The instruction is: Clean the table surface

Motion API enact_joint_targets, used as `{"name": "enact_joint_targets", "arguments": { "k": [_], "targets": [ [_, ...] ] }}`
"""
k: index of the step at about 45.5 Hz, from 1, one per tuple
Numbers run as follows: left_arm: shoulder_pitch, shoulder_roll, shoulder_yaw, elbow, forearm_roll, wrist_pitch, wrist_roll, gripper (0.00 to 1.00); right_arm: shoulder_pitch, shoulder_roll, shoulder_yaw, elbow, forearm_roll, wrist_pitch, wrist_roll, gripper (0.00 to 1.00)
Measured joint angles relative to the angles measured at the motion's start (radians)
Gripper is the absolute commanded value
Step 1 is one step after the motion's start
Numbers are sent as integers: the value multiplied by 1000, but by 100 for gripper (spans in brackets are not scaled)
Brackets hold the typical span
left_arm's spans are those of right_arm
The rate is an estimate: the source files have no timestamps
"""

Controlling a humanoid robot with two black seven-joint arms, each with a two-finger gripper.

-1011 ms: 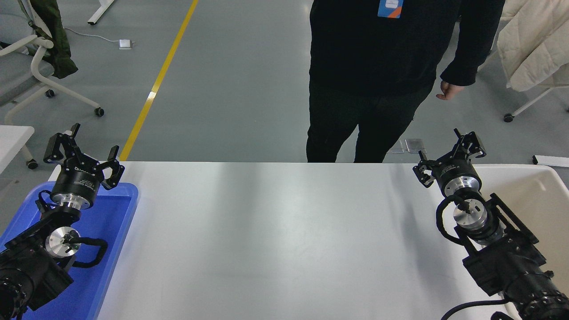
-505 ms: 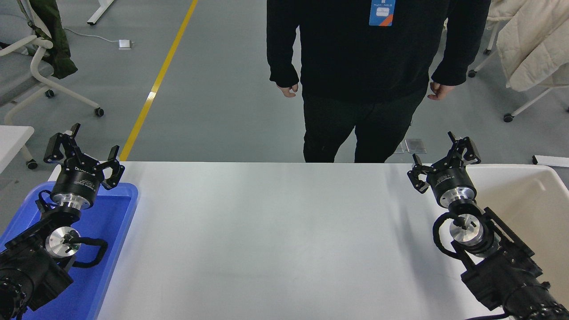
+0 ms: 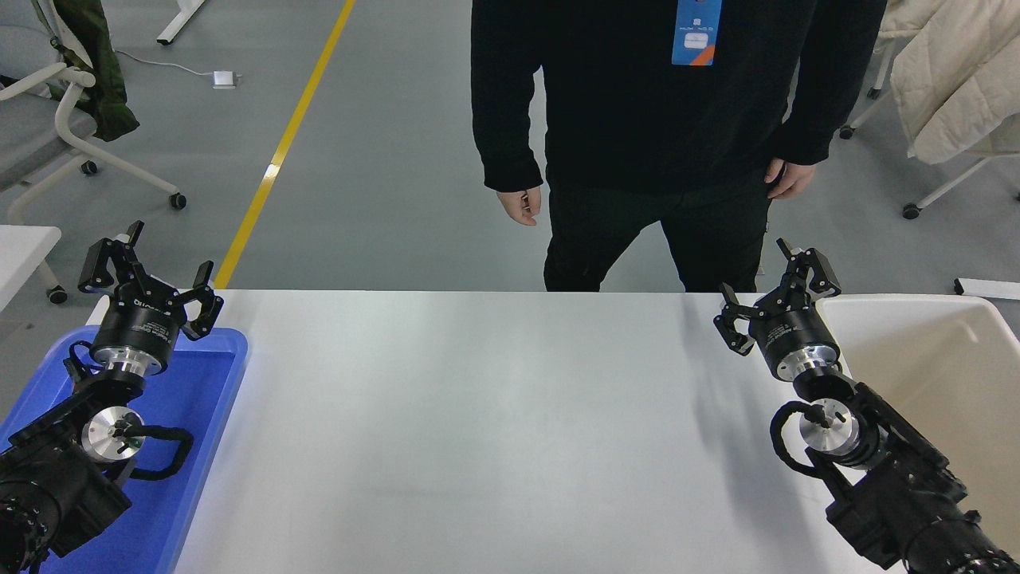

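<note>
Head view: we see the white table surface (image 3: 494, 430) filling the lower frame, stretching between a blue tray (image 3: 203, 399) at its left end and a beige bin (image 3: 948, 367) at its right end. We note a person in black (image 3: 637, 119) standing at the far edge. Our left gripper (image 3: 147, 271) hangs above the tray's far corner, fingers spread apart. Our right gripper (image 3: 771, 296) sits near the far edge just beside the bin, fingers spread too, holding nothing.

High head view, looking down, forward
</note>
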Motion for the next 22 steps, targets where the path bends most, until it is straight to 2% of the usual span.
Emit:
{"name": "enact_joint_targets", "arguments": {
  "k": [22],
  "targets": [
    [1,0,0,0,0,0,0,100,19,-18,-2,1,-3,2,16,100]
  ]
}}
